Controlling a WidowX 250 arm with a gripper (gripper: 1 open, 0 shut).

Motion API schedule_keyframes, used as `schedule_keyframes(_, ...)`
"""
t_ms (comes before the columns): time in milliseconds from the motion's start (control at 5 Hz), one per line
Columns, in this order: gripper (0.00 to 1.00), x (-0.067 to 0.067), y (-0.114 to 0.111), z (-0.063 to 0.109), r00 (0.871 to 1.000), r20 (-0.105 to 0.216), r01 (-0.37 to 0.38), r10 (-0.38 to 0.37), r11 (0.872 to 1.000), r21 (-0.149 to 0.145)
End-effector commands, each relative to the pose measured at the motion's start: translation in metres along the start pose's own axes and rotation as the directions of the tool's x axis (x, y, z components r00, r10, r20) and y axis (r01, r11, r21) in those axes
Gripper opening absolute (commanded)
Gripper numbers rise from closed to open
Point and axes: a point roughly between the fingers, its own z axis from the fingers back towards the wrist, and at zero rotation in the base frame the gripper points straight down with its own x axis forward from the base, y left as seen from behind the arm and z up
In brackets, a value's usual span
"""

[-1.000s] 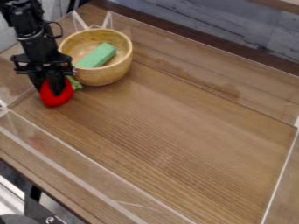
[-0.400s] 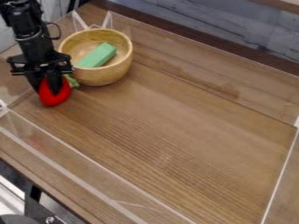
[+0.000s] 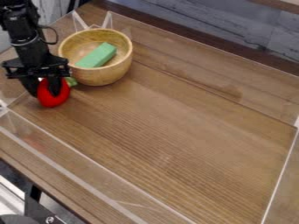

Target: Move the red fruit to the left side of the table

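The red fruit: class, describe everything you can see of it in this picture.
The red fruit is a small, bright red, strawberry-shaped toy that looks like soft fabric, with a light green leafy bit showing on its right side. It sits on the table near the left edge, just in front of the wooden bowl, apart from it. The black tool stands straight over it, fingers spread on either side of its top.

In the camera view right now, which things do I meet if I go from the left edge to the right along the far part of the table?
Red fruit with the gripper over it, jaws apart on either side → wooden bowl → green block lying inside the bowl → bare table.
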Motion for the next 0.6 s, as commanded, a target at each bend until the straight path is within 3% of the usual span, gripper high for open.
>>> schedule_keyframes(0, 1.0, -0.016, 0.002, 0.002, 0.999, -0.043, -0.004, 0.004, 1.0, 0.007)
schedule_keyframes(200, 1.0, -0.019, -0.008, 0.022, 0.999, -0.032, 0.013, -0.013, 1.0, -0.016)
schedule_keyframes(400, 1.0, -0.013, -0.028, 0.036, 1.0, -0.009, 0.02, -0.021, 0.999, -0.049)
